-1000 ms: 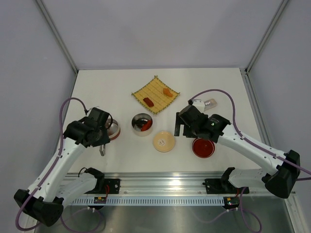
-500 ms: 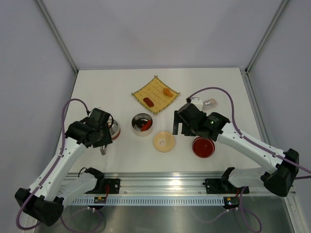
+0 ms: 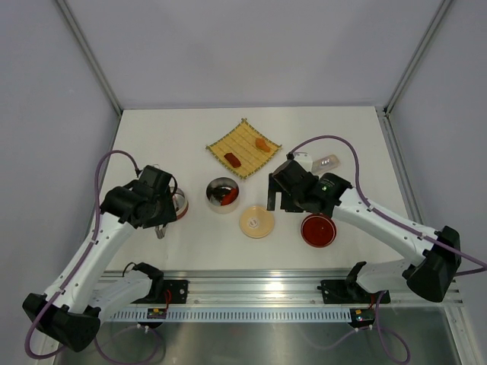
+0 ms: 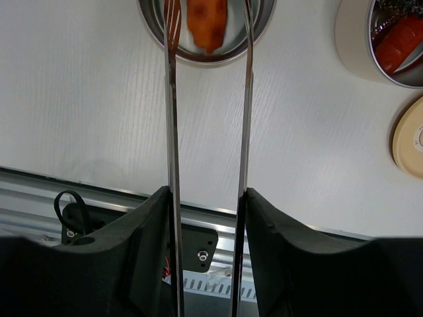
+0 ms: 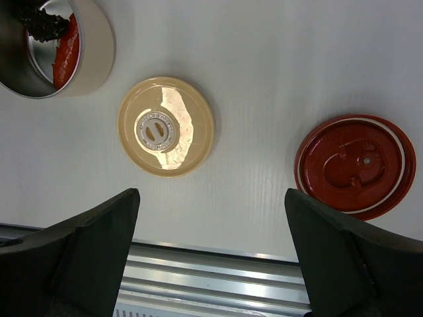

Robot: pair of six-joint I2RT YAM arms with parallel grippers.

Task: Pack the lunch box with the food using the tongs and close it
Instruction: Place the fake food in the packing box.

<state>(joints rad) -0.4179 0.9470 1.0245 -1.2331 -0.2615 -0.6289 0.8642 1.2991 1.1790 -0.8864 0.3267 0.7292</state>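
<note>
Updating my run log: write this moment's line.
left gripper: holds tongs, tips flanking orange food piece in red-brown tin | right gripper: open, empty | lunch box: lid off

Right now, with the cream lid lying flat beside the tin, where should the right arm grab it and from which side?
Probably by the rim, straight down from above: the cream lid lies flat, thin and round, so only opposite edges give purchase. The right gripper has its jaws open.
</note>
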